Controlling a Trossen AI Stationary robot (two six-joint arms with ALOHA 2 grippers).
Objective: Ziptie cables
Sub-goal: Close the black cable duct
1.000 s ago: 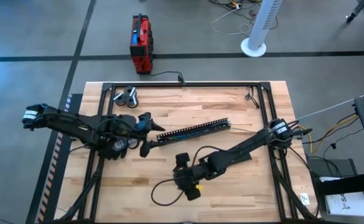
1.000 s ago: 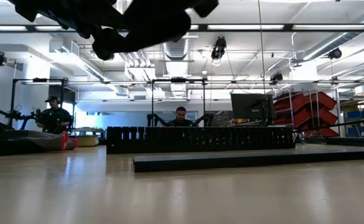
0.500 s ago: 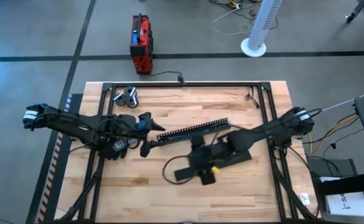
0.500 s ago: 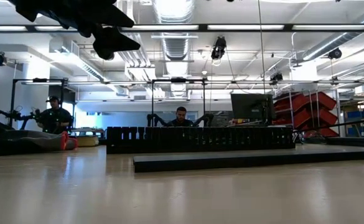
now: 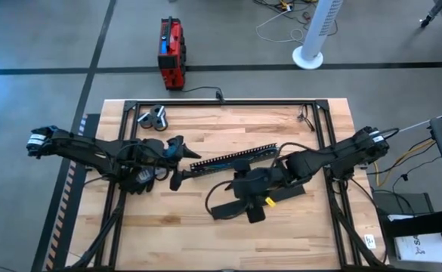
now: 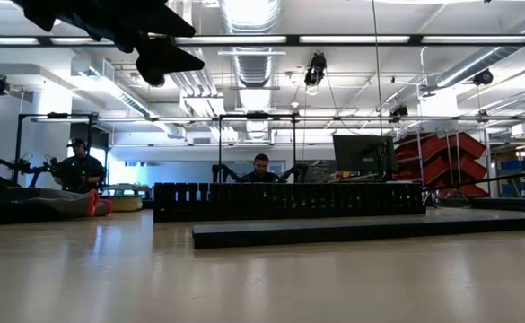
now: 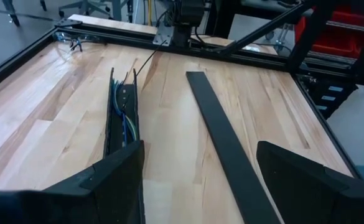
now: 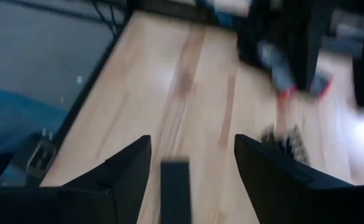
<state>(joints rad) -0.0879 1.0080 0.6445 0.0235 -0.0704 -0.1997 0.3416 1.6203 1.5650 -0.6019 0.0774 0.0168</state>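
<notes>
The black comb-toothed duct (image 5: 236, 159) lies slantwise mid-table, with the blue and green cables (image 7: 127, 121) running inside it. The flat black lid (image 7: 225, 143) lies on the wood beside it, nearer the front edge. My left gripper (image 5: 180, 163) stands open at the duct's left end, one finger beside the duct. My right gripper (image 5: 232, 201) hovers open over the lid's left part. In the right wrist view the lid's end (image 8: 174, 186) shows between its fingers, apart from both.
A black metal frame (image 5: 221, 102) rims the table. Two black roll-like things with pale parts lie at the far left corner. A red box (image 5: 171, 53) stands on the floor behind. Beyond the table, in the low view, two people sit (image 6: 260, 168) (image 6: 78, 166).
My right gripper has moved from the near middle of the table toward the right and far edges, coming over the lid. Its arm has drawn back toward the right edge and left the top middle of the low view. The duct and lid have stayed put.
</notes>
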